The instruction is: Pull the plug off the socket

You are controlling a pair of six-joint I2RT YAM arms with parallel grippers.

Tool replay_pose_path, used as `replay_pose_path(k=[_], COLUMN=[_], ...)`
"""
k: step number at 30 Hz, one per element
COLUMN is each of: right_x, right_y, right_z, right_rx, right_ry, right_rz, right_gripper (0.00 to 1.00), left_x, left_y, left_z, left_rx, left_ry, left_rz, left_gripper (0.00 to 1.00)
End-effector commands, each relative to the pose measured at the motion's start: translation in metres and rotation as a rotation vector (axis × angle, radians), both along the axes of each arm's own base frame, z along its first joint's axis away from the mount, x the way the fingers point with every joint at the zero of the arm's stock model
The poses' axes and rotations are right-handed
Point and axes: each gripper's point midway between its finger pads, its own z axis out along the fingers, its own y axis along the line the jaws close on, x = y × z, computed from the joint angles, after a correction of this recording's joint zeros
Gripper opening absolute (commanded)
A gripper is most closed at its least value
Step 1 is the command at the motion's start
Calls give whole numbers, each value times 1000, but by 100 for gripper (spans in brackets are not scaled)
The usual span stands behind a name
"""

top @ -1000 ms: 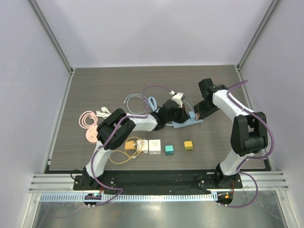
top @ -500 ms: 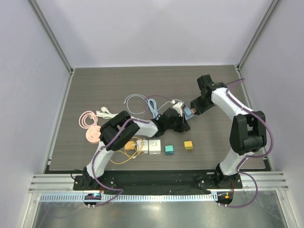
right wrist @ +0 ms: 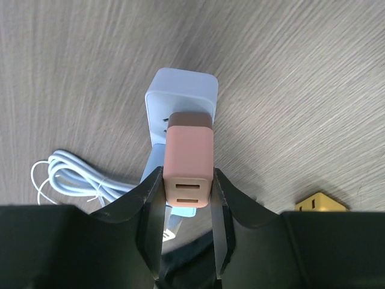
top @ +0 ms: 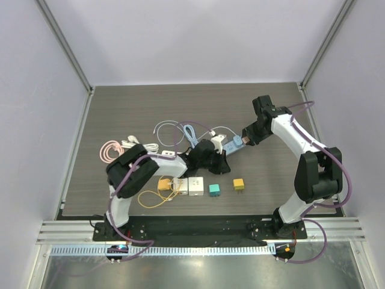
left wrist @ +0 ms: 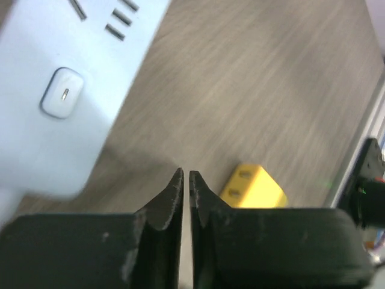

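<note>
Blocky plastic chargers (top: 196,186) line the wood-grain table (top: 150,108). Beyond, the left jaws are all but closed and empty, near the smooth pale-blue power strip (right wrist: 181,90). The right jaws grip the rounded terracotta plug (right wrist: 188,165) at its end. Coiled cables (top: 174,129) lie behind.

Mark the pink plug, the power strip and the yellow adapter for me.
pink plug (right wrist: 189,150): right wrist view, on its long pink side.
power strip (right wrist: 182,93): right wrist view, on its rounded end.
yellow adapter (left wrist: 255,188): left wrist view, beside its slots.
</note>
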Motion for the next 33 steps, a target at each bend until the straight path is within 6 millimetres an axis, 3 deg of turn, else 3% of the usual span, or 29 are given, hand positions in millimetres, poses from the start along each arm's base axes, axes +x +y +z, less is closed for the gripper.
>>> replay_pose_path(k=[1, 3, 4, 6, 7, 9, 10, 19, 27, 33], right_x=[-1, -3, -3, -6, -6, -8, -9, -13, -13, -12], right_y=[3, 2, 1, 8, 8, 8, 7, 11, 13, 16], right_z=[4, -2, -4, -3, -3, -3, -4, -9, -12, -13], right_rx=[39, 43, 40, 75, 75, 83, 86, 145, 165, 182], right_ry=[-23, -15, -15, -8, -8, -9, -7, 11, 12, 13], right_rz=[18, 20, 22, 48, 52, 57, 57, 74, 84, 86], right_gripper=[1, 1, 1, 1, 1, 1, 1, 1, 1, 1], left_x=[-1, 5, 4, 6, 5, 14, 16, 44, 62, 69], left_y=[7, 12, 17, 9, 11, 8, 12, 27, 14, 9], left_z=[65, 79, 73, 80, 72, 73, 59, 22, -4, -12], left_rx=[-60, -39, 3, 20, 64, 107, 164, 338, 362, 391], left_ry=[-134, -185, -172, -228, -218, -260, -284, -499, -505, -530], left_rz=[-72, -72, -81, -170, -190, -210, -241, -292, -256, -221], left_gripper=[18, 32, 47, 60, 67, 70, 72, 79, 77, 72])
